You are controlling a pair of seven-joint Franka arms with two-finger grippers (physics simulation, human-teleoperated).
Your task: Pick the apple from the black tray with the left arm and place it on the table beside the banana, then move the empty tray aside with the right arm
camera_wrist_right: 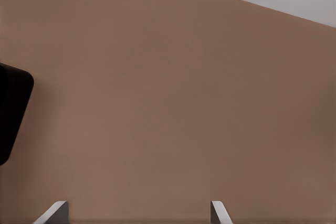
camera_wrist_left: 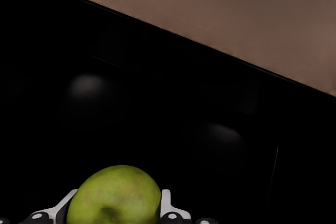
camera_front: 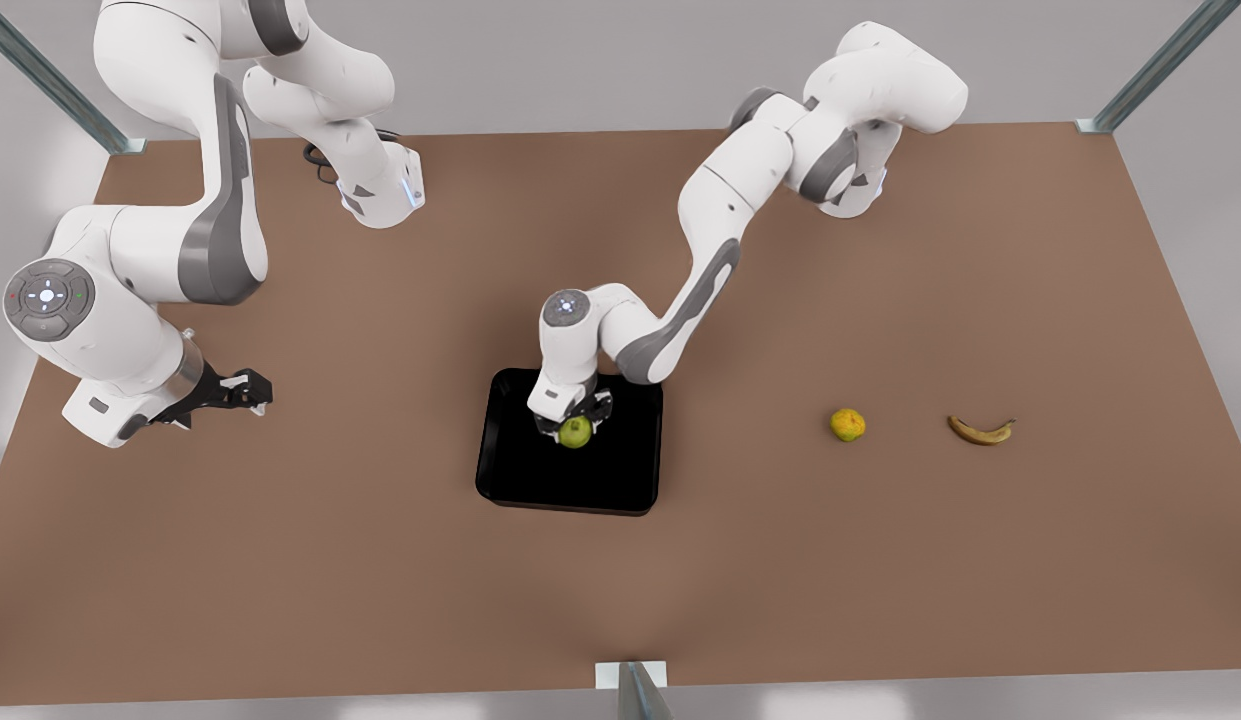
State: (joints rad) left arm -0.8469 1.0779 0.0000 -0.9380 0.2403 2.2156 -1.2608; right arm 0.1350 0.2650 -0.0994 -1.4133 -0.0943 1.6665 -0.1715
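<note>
No readable text, labels, brands or nos. on anything here.

My front camera sits high, looking steeply down over the whole table (camera_front: 380, 560) from the side opposite the arm bases. My left wrist camera hangs close over the black tray (camera_wrist_left: 157, 103), the apple (camera_wrist_left: 115, 195) between its fingers (camera_wrist_left: 167, 205). My right wrist camera faces across bare table from farther off, sharing a corner of the tray (camera_wrist_right: 13, 111).
</note>
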